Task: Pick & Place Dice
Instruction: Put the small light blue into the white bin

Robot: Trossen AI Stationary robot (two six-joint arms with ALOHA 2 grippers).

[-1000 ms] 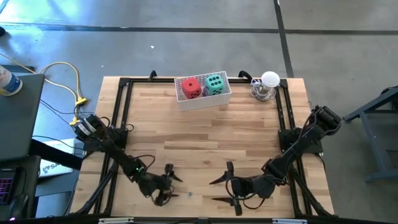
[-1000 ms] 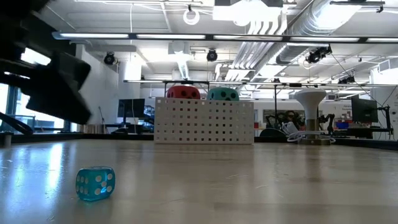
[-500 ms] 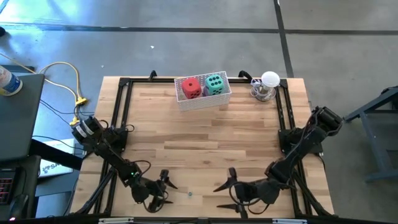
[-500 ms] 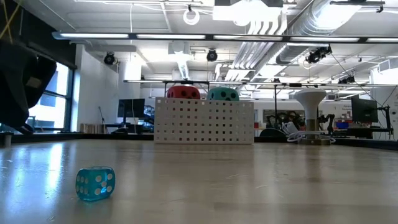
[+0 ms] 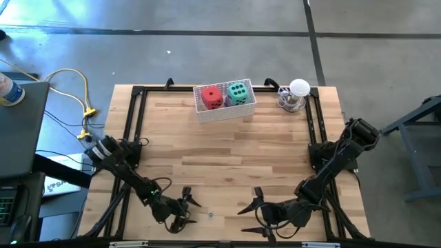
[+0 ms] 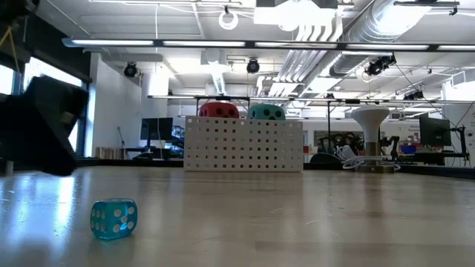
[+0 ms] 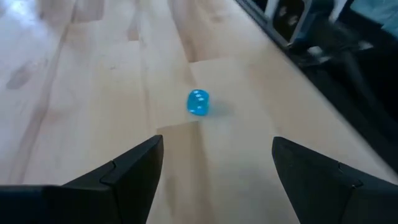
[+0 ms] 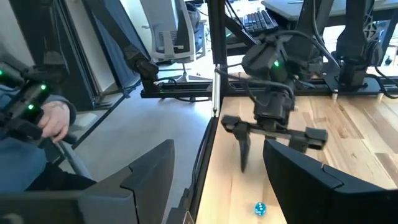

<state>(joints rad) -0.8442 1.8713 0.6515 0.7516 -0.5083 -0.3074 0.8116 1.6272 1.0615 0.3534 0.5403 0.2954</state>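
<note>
A red die [image 5: 211,96] and a teal-green die [image 5: 238,92] sit in a white perforated basket [image 5: 225,110] at the table's far edge; their tops show over its wall in the low view [image 6: 220,110]. The pink and purple dice are out of view. A small translucent blue die [image 5: 210,214] rests on the wood near the near edge [image 6: 113,219]. My left gripper [image 5: 189,212] is open just left of it, with the die ahead between its fingers [image 7: 198,102]. My right gripper [image 5: 242,220] is open just right of it.
A white-domed stand [image 5: 296,95] occupies the far right corner. Black frame rails [image 5: 134,131] run along the table's sides. A person's hand [image 8: 53,118] shows beyond the table's near edge. Bare wood lies between the basket and the grippers.
Both grippers have shifted a little toward the table's near edge, staying open. The left arm's dark bulk has dropped lower at the left of the low view. The blue die and the basket have not moved.
</note>
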